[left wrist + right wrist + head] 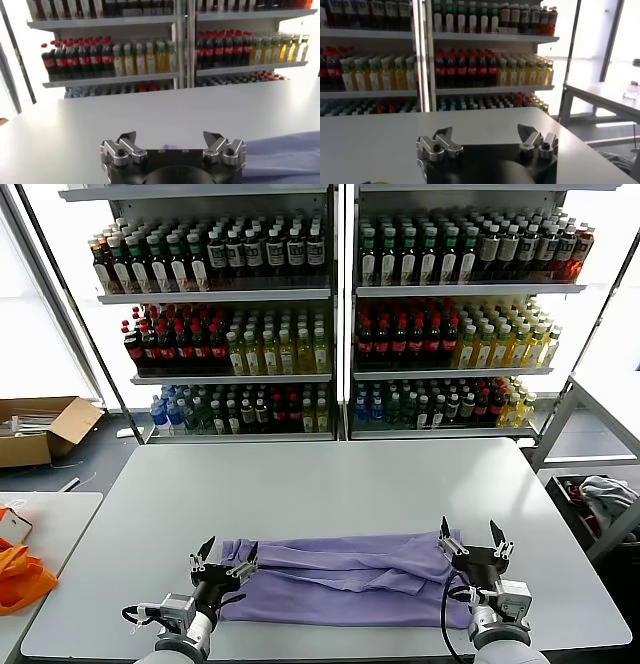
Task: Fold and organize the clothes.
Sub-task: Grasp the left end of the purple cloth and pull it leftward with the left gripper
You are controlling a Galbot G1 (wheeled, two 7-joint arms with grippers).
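Observation:
A lavender-purple T-shirt point(345, 579) lies folded lengthwise into a long band near the table's front edge. My left gripper point(226, 557) is open and empty over the band's left end. My right gripper point(471, 537) is open and empty over the band's right end. In the left wrist view the open left gripper point(172, 139) shows with a strip of the purple shirt point(285, 155) beside it. In the right wrist view the open right gripper point(485, 134) shows over bare table, with no cloth visible.
The grey table point(330, 484) stretches back from the shirt. Shelves of bottled drinks point(330, 314) stand behind it. A cardboard box point(40, 429) and an orange item point(20, 574) sit at the left. A metal frame with cloth point(600, 494) stands at the right.

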